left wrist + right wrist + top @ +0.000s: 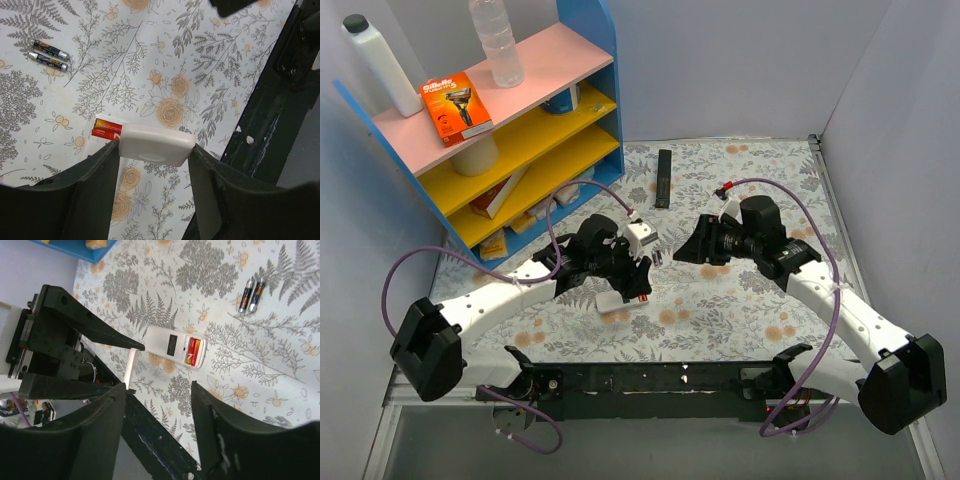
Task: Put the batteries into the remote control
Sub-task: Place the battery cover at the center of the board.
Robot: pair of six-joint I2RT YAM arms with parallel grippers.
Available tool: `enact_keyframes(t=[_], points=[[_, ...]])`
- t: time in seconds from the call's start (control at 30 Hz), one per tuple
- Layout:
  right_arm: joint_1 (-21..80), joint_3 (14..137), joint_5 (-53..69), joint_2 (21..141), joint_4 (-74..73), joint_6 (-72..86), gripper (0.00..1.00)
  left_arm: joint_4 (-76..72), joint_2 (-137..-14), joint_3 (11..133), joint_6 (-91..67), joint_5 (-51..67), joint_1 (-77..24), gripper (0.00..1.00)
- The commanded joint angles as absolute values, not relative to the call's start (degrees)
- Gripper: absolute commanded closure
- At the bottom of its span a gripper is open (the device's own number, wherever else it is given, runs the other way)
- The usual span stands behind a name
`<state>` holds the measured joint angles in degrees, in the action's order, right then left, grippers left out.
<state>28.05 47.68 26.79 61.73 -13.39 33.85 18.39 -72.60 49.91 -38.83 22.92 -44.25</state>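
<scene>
The remote control (175,346) lies on the floral cloth with its white back up and its red-orange battery bay uncovered. In the left wrist view only its red end (106,129) shows. A thin white battery cover (156,145) hangs just above it, and my left gripper (154,148) is shut on the cover. The right wrist view shows that cover edge-on (130,368). The two batteries (48,55) lie side by side on the cloth, apart from the remote (251,296). My right gripper (159,388) is open and holds nothing, a short way off the remote.
A long slim black remote (663,178) lies at the back of the cloth. A blue shelf unit (520,130) with bottles and boxes stands at the back left. The black base rail (160,440) runs along the near edge.
</scene>
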Motion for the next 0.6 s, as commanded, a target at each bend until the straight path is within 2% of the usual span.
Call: enact_keyframes(t=[0.0, 0.17, 0.27, 0.43, 0.57], points=[[31.19, 50.36, 24.88, 64.59, -14.94, 35.24, 0.41, 23.64, -74.61, 54.05, -38.32, 23.55, -45.00, 0.81], [33.66, 48.44, 25.31, 68.20, -10.39, 38.40, 0.46, 27.51, -78.66, 56.51, -37.71, 22.59, -45.70, 0.80], [34.10, 47.20, 25.14, 69.17, -9.40, 39.81, 0.46, 29.96, -81.47, 58.35, -37.09, 20.84, -46.58, 0.80], [33.84, 42.64, 12.41, 65.41, -12.39, 38.59, 0.45, 34.45, -86.56, 62.05, -34.72, 16.35, -48.34, 0.78], [32.26, 35.52, 6.87, 59.69, -11.25, 39.28, 0.44, 36.21, -90.07, 64.33, -32.61, 13.19, -49.83, 0.78]])
